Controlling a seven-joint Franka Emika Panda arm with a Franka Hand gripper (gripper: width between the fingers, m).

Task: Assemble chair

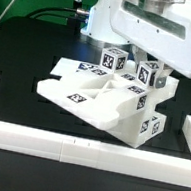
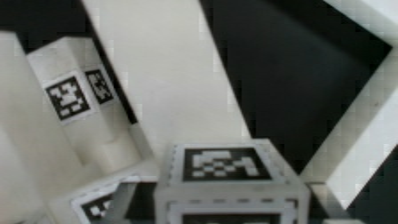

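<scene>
A chunky white plastic chair assembly (image 1: pixel 103 97), made of blocks and cut-out frames with black-and-white square tags, sits in the middle of the black counter (image 1: pixel 18 65), behind a long white border rail (image 1: pixel 74 148) that runs along the front. The arm's end effector (image 1: pixel 149 67) hangs over the assembly's upper side, toward the exterior view's right, where a small white tagged block (image 1: pixel 148 76) stands at the top of the stack. In the wrist view that block (image 2: pixel 221 168) lies right between the fingers, which look pinched on it at a part-way spread, though the contact itself is hard to make out. The step in hand seems to be seating this block onto the partly built chair. The next move probably calls for a steady press or twist, keeping the block square to the frame (image 1: pixel 145 118) below.
</scene>
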